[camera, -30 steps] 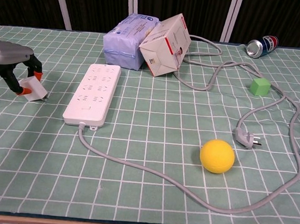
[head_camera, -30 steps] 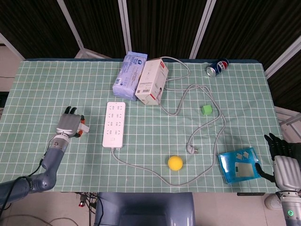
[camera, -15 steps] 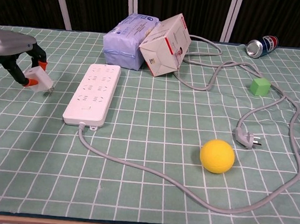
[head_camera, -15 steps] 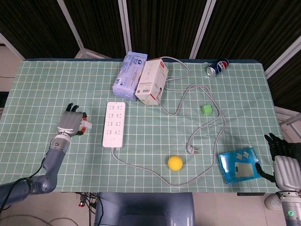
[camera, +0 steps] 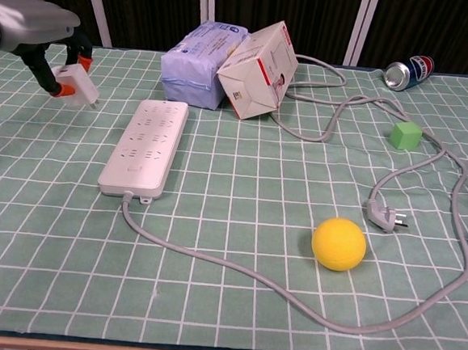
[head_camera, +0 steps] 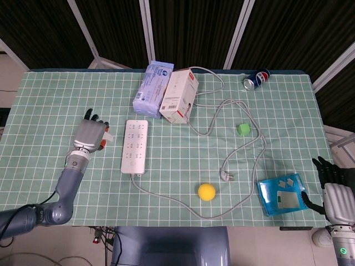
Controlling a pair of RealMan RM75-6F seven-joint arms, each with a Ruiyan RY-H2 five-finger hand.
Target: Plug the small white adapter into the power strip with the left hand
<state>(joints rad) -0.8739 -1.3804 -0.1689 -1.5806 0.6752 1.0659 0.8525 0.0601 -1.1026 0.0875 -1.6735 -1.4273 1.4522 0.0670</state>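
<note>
My left hand pinches the small white adapter and holds it in the air, well above the cloth, its prongs pointing down and to the right. The white power strip lies flat on the green checked cloth, just right of the hand, its sockets facing up and its grey cord trailing toward the front. My right hand hangs at the table's front right corner with its fingers apart, holding nothing.
A blue tissue pack and a white carton stand behind the strip. A yellow ball, a loose grey plug, a green cube, a Pepsi can and a blue packet lie to the right.
My left hand has lifted the adapter off the cloth and carried it up, away from me and slightly toward the power strip. The right hand has not moved.
</note>
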